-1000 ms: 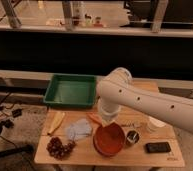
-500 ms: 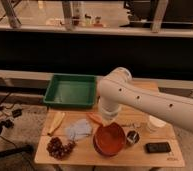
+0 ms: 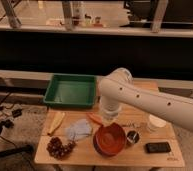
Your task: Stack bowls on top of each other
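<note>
The glossy orange-red bowl (image 3: 111,140) is held up over the front middle of the wooden table (image 3: 90,157). A dark band (image 3: 97,145) runs around its left and front edge. It looks like the purple bowl underneath, but I cannot tell for sure. My white arm reaches in from the right. Its wrist points down, and the gripper (image 3: 108,120) holds the far rim of the orange-red bowl, mostly hidden by the wrist.
A green tray (image 3: 70,91) stands at the back left. A banana (image 3: 56,123), a blue-grey cloth (image 3: 78,130), grapes (image 3: 59,147) and an orange carrot-like piece (image 3: 94,119) lie to the left. A metal cup (image 3: 132,137), white container (image 3: 156,122) and black phone (image 3: 157,147) are to the right.
</note>
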Robot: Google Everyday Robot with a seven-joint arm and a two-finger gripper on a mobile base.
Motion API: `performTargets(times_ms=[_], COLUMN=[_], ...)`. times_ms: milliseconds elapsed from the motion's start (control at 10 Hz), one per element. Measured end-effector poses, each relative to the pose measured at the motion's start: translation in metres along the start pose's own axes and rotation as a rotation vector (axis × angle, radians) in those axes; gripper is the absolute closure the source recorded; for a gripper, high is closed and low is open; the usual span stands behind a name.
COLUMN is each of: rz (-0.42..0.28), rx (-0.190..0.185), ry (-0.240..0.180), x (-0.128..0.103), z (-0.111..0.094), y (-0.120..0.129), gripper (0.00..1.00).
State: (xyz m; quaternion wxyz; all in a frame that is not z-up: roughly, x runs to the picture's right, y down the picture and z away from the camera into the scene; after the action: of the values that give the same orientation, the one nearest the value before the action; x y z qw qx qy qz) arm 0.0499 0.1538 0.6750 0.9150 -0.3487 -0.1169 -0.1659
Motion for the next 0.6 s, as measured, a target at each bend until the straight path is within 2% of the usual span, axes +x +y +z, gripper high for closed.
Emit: performTargets(times_ms=[600], rz=[-0.005], rx=[-0.039], ry=[-0.014], x=[0.0037], z=[0.0118], y=[0.0009], gripper=[1.00])
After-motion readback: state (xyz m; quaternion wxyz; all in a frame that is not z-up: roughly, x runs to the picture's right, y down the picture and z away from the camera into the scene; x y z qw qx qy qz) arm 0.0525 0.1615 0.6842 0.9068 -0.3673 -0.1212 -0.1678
